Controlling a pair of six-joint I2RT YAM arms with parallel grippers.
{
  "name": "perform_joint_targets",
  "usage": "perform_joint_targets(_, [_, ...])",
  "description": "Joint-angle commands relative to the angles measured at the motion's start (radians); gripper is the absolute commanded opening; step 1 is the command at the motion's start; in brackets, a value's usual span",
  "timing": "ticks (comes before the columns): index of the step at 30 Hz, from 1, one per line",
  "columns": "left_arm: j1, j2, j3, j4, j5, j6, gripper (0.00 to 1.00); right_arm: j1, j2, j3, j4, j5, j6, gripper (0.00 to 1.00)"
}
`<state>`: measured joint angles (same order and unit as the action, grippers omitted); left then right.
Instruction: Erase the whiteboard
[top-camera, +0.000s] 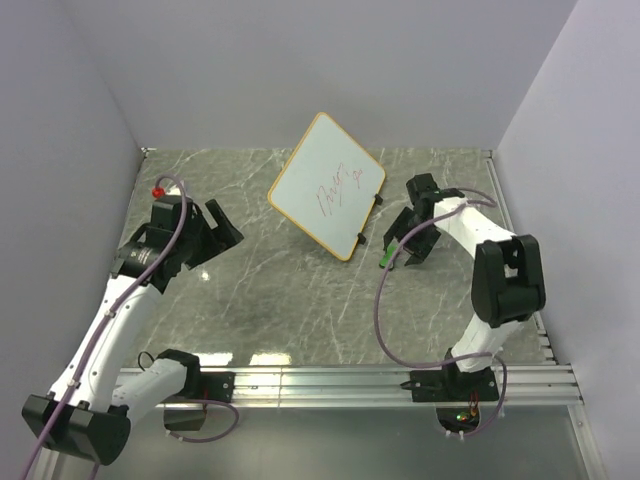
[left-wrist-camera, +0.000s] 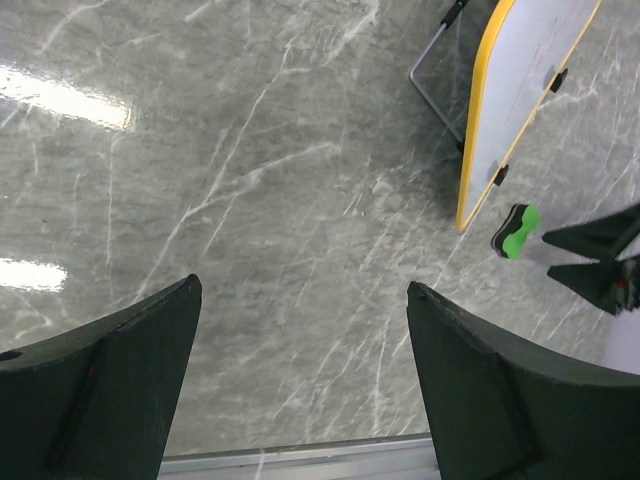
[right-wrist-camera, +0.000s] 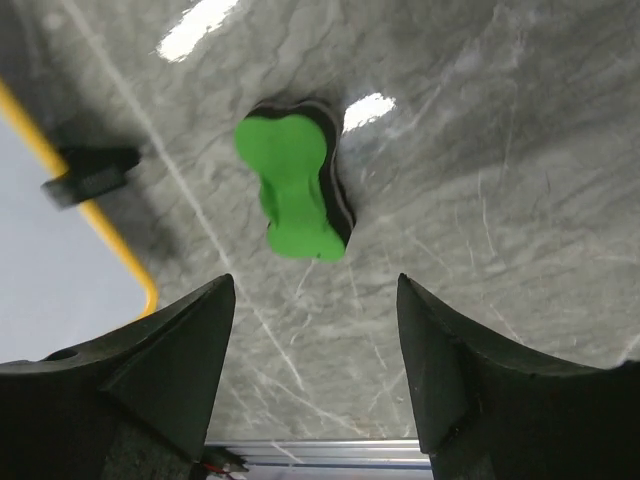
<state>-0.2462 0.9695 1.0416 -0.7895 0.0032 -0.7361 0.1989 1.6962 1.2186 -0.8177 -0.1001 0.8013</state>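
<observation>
The whiteboard (top-camera: 327, 185) lies tilted like a diamond at the back middle of the marble table, with red scribbled writing (top-camera: 338, 188) on it. A small green eraser (top-camera: 386, 256) rests on the table just right of the board's near corner. My right gripper (top-camera: 407, 250) hovers over the eraser, open. In the right wrist view the eraser (right-wrist-camera: 292, 195) lies just ahead of the right gripper (right-wrist-camera: 314, 282), nothing between the jaws, with the whiteboard (right-wrist-camera: 50, 240) at the left. My left gripper (top-camera: 225, 228) is open and empty, left of the board. The left gripper (left-wrist-camera: 303, 287) faces bare marble, with the whiteboard (left-wrist-camera: 525, 60) and eraser (left-wrist-camera: 515, 230) far right.
Black clips (right-wrist-camera: 90, 172) stick out from the board's yellow rim beside the eraser. An aluminium rail (top-camera: 350, 378) runs along the near table edge. Grey walls close in the left, back and right sides.
</observation>
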Motion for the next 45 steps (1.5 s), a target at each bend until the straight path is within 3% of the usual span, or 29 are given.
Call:
perform_joint_targets(1, [-0.004,-0.034,0.031,-0.02,0.011,0.053,0.89,0.011,0.04,0.059,0.038,0.016,0.036,0.73])
perform_joint_targets(11, [-0.004,-0.015,0.011,0.013,0.0,0.023,0.89,0.011,0.198,0.2,-0.012,0.06,-0.033,0.71])
perform_joint_targets(31, [-0.005,0.075,0.018,0.065,0.0,0.003,0.88,0.068,0.266,0.193,-0.04,0.099,-0.128,0.65])
perform_joint_targets(38, [-0.004,0.083,0.015,0.064,0.0,0.006,0.88,0.068,0.295,0.213,-0.052,0.143,-0.139,0.49])
perform_joint_targets(41, [-0.004,0.087,0.015,0.062,0.0,0.006,0.88,0.066,0.296,0.214,-0.052,0.157,-0.14,0.34])
perform_joint_targets(42, [-0.004,0.09,0.015,0.065,0.0,0.009,0.88,0.068,0.296,0.216,-0.054,0.157,-0.14,0.25])
perform_joint_targets(45, [-0.005,0.107,0.038,0.067,0.0,0.023,0.88,0.066,0.293,0.226,-0.063,0.158,-0.145,0.12])
